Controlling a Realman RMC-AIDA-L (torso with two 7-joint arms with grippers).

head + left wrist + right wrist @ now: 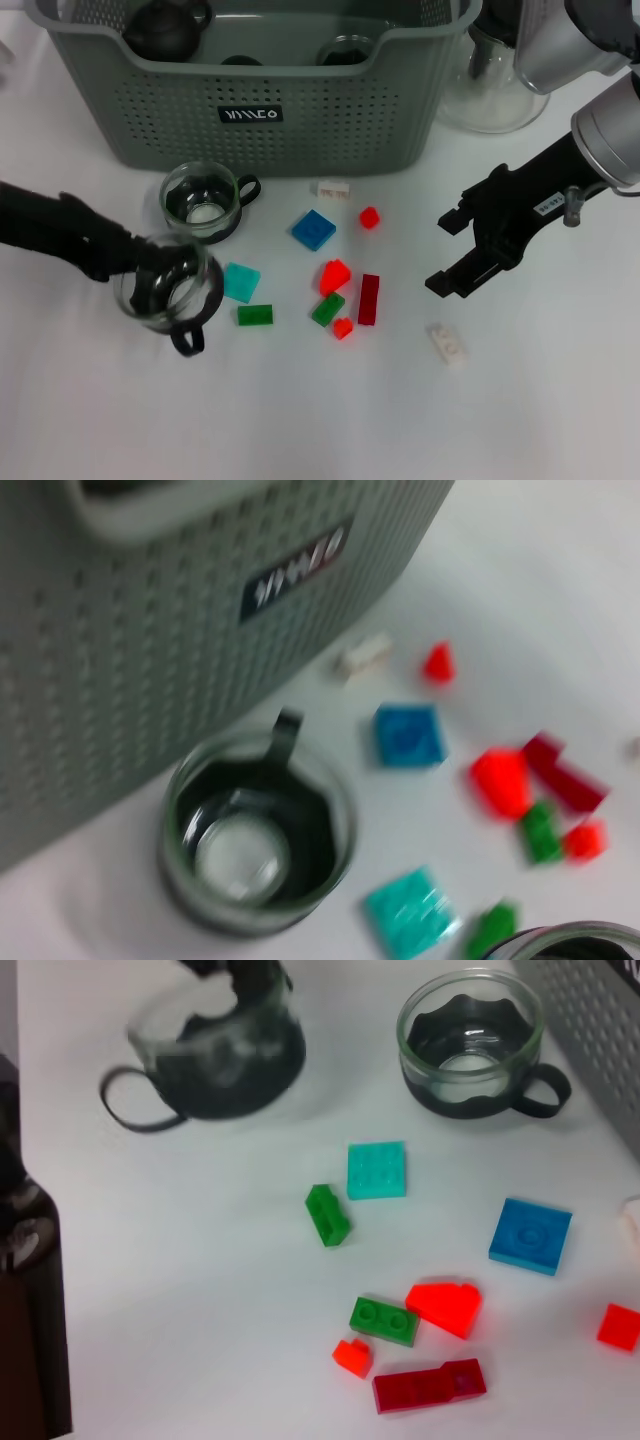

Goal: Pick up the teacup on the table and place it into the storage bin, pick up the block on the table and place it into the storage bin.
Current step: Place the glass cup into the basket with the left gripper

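White bench [300, 420] under it all. Near its left side, a glass cup [165, 290], pinched at the rim by the left end effector [150, 262], fingers clamped on the glass. Looks lifted a little off the bench, handle hanging toward the near edge. Held by the rim, most likely so it can go down into the bin open side up.

Just beyond, a second cup [203, 203], upright on the bench, close to the bin's front wall, handle pointing right. Not touched.

Behind both, the bin [330, 120], grey-green with holes in its walls. Already some dark things inside. Open top, so a drop from above should work.

To the right of the cups, blocks [335, 275] spread loose: blue, teal, green, red, white. None picked yet.

Farther right, the right end effector [440, 255], fingers wide apart, holding nothing, hovering past the red blocks and near a white block [447, 343]. Probably waiting there, out of the left arm's way.
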